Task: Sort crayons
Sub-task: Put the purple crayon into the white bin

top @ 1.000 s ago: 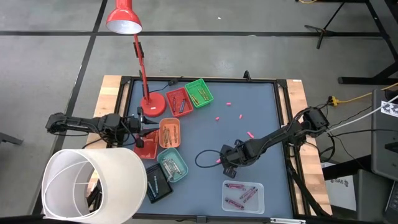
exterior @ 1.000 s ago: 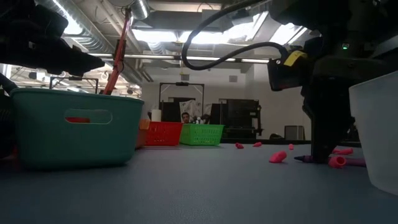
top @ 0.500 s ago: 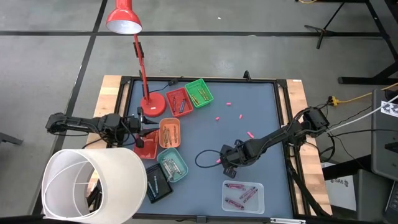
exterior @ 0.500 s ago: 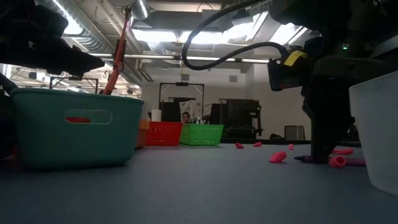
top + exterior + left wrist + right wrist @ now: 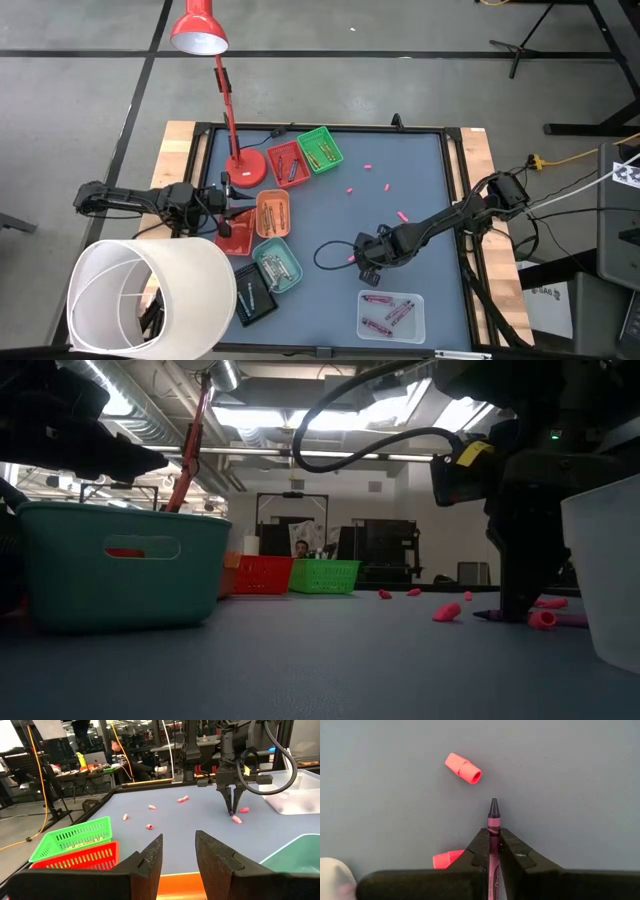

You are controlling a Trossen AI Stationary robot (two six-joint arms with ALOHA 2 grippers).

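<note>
A purple crayon (image 5: pixel 493 827) lies on the blue-grey mat, and my right gripper (image 5: pixel 366 263) stands over it near the mat's middle front, shut on it. Short pink pieces lie close by (image 5: pixel 463 768) (image 5: pixel 448 859), and others are scattered farther back on the mat (image 5: pixel 387 187). In the low view the crayon's tip end (image 5: pixel 487 616) shows at mat level beside the fingers (image 5: pixel 515 600). My left gripper (image 5: pixel 178 860) waits open and level at the table's left side, above the coloured trays. My right gripper pinches the purple crayon between its two fingers, which press on its two long sides (image 5: pixel 493 834) a little behind the dark tip (image 5: pixel 493 806). The fingers come steeply from above and stand across the crayon. The crayon lies level at mat height.
Green (image 5: pixel 320 148), red (image 5: pixel 288 164), orange (image 5: pixel 273 213) and teal (image 5: pixel 278 265) trays stand at the left with a red desk lamp (image 5: pixel 245 167). A clear tray (image 5: pixel 392 315) holding purple crayons sits at the front. A white cylinder (image 5: pixel 150 295) fills the front left.
</note>
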